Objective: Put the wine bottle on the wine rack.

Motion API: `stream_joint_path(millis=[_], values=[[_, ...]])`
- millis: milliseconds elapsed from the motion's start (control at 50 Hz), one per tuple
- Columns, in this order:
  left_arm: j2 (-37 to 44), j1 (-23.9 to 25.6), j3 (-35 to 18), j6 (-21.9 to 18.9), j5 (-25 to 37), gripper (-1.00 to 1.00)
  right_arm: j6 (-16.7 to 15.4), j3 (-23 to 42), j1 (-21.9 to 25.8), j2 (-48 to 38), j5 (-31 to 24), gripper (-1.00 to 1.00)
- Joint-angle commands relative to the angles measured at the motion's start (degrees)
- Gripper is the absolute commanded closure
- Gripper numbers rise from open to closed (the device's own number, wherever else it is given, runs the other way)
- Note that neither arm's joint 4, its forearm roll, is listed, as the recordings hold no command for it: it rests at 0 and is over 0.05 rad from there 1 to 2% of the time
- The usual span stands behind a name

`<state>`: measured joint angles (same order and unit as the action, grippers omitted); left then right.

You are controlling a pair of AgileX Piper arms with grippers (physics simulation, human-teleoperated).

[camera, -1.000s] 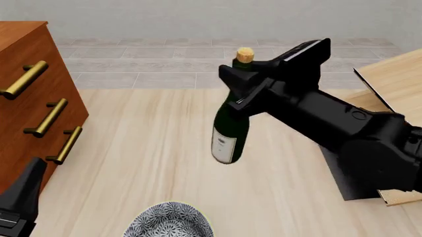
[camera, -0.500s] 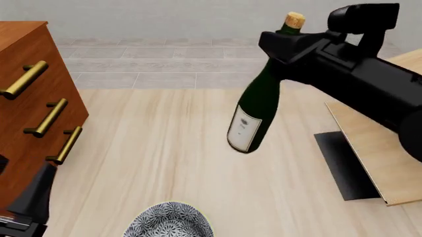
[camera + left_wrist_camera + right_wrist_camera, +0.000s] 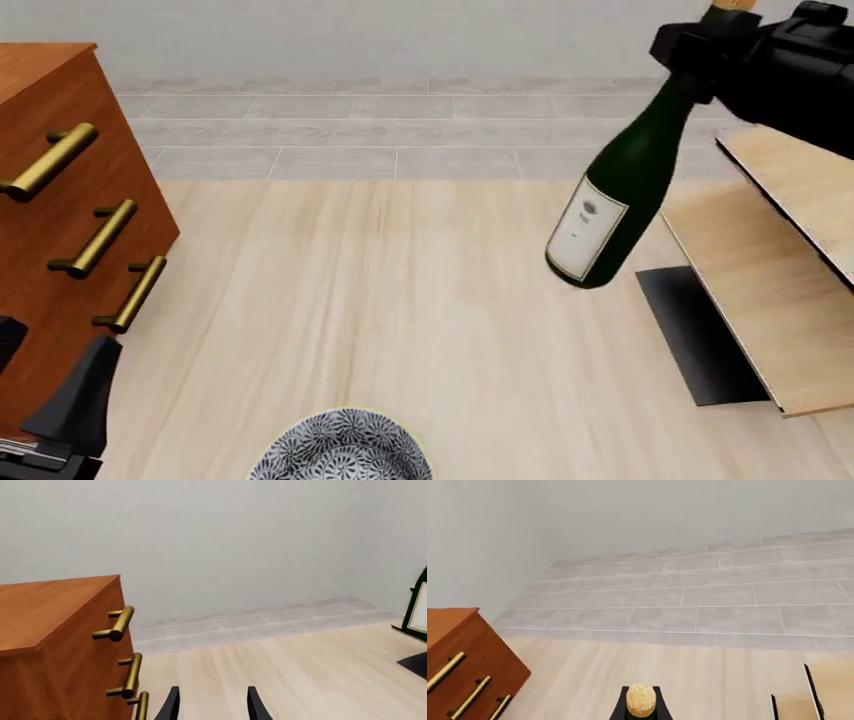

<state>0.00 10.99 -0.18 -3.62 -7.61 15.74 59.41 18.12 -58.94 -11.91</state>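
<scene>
The dark green wine bottle (image 3: 607,215) hangs tilted above the table, label low and tan cork toward the upper right. My right gripper (image 3: 691,58) is shut on its neck at the top right of the front view. The bottle's base hovers just left of the pale wood wine rack (image 3: 787,240), above the rack's black base plate (image 3: 701,340). In the right wrist view the cork (image 3: 641,700) and a bit of the rack (image 3: 814,695) show. My left gripper (image 3: 212,707) is open and empty, low at the near left (image 3: 74,410). The bottle (image 3: 419,611) shows at the left wrist view's edge.
A reddish-brown cabinet (image 3: 67,200) with brass handles stands along the left side, close to my left gripper. A patterned blue-and-white bowl (image 3: 343,448) sits at the table's near edge. A tiled floor and a grey wall lie beyond the table.
My right arm has lifted the bottle and carried it right toward the rack, tilting it further. The left gripper has barely moved.
</scene>
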Motion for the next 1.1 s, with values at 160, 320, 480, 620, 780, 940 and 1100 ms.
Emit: stream_joint_path(millis=[160,320,480,620,780,940,1100], values=[[0.0,0.97,0.17,0.41,-0.51,-1.0,8.53,4.19,-17.37,2.35,-10.12,1.0],[0.0,0.98,0.17,0.57,-0.43,-1.0,10.81,3.65,-21.68,3.38,-10.93,1.0],[0.0,1.14,0.17,0.59,-0.46,-1.0,13.38,3.82,-24.99,3.82,-11.91,1.0],[0.0,1.41,0.17,0.59,-0.53,-1.0,14.0,5.62,-26.61,3.9,-13.41,1.0],[0.0,1.56,0.17,0.69,-0.57,-1.0,15.86,7.71,-29.81,2.82,-14.9,1.0],[0.0,1.83,0.17,0.5,-0.61,-1.0,16.54,9.95,-32.77,1.37,-16.4,1.0],[0.0,2.11,0.17,0.5,-0.64,-1.0,16.75,11.88,-36.73,0.64,-17.42,1.0]])
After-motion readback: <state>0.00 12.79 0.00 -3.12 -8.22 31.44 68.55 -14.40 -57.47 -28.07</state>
